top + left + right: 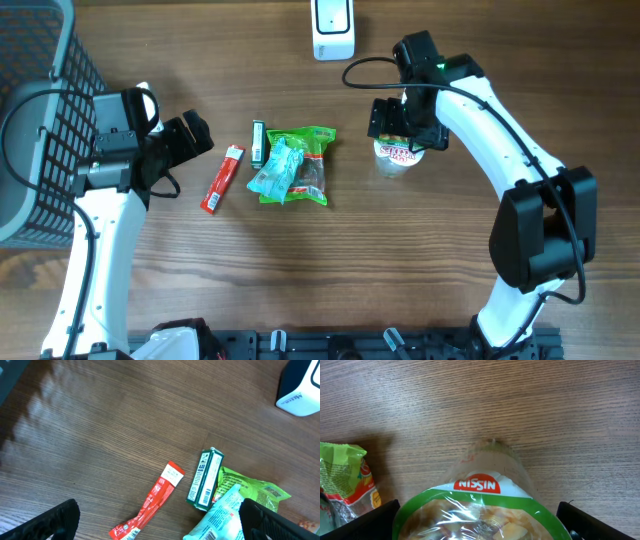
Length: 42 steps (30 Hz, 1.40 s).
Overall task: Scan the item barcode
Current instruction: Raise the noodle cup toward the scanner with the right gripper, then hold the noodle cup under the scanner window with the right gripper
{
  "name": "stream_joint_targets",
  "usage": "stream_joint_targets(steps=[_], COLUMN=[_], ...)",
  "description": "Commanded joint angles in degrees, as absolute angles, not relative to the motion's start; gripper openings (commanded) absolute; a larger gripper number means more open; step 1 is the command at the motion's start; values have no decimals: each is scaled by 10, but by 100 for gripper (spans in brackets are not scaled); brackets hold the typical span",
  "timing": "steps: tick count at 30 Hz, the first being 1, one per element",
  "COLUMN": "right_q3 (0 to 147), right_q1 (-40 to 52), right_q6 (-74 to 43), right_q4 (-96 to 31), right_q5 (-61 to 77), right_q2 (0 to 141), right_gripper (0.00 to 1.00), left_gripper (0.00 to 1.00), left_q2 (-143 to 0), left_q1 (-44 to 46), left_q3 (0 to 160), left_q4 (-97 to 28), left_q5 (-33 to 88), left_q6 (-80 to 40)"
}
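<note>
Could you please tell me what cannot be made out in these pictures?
Noodle cup: overhead, right gripper covers part; right wrist, bottom edge cuts it.
Scanner: cut by overhead's top edge, left wrist's right edge.
Blue packet: print too small overhead; left wrist, bottom edge cuts it.

Matt wood-grain table (pixel 300 280), glossy film-wrapped noodle cup (pixel 480 507), shiny red sachet (pixel 155 497), grey slotted plastic basket (pixel 55 60)

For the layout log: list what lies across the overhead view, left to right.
Grey basket → left gripper → red stick packet → slim green box → green snack bag → white scanner → cup noodles. The pale blue packet overlapping the bag is left out.
</note>
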<state>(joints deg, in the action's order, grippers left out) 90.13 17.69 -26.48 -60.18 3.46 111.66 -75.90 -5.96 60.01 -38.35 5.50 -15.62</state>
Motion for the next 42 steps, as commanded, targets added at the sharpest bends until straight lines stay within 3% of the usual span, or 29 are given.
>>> stream_joint_targets(steps=[1, 4, 9, 29, 42], right_q3=[896, 901, 925, 968, 1208], right_q1=[180, 180, 180, 180, 183], right_q6=[-255, -256, -255, -217, -167], right_q4=[-604, -603, -609, -632, -726], right_q5=[39, 39, 39, 40, 44], right_q2=[1123, 1123, 1119, 1032, 1028], right_gripper=[99, 98, 88, 89, 88], left_gripper=[100, 100, 100, 100, 100], left_q2=[-758, -758, -758, -758, -758], left_q1=[-59, -59, -59, -59, -59], left_q3=[607, 607, 607, 607, 607], left_q4=[-382, -382, -382, -382, -382], left_q5=[60, 60, 60, 60, 60], left_q6=[-155, -155, -155, -155, -155])
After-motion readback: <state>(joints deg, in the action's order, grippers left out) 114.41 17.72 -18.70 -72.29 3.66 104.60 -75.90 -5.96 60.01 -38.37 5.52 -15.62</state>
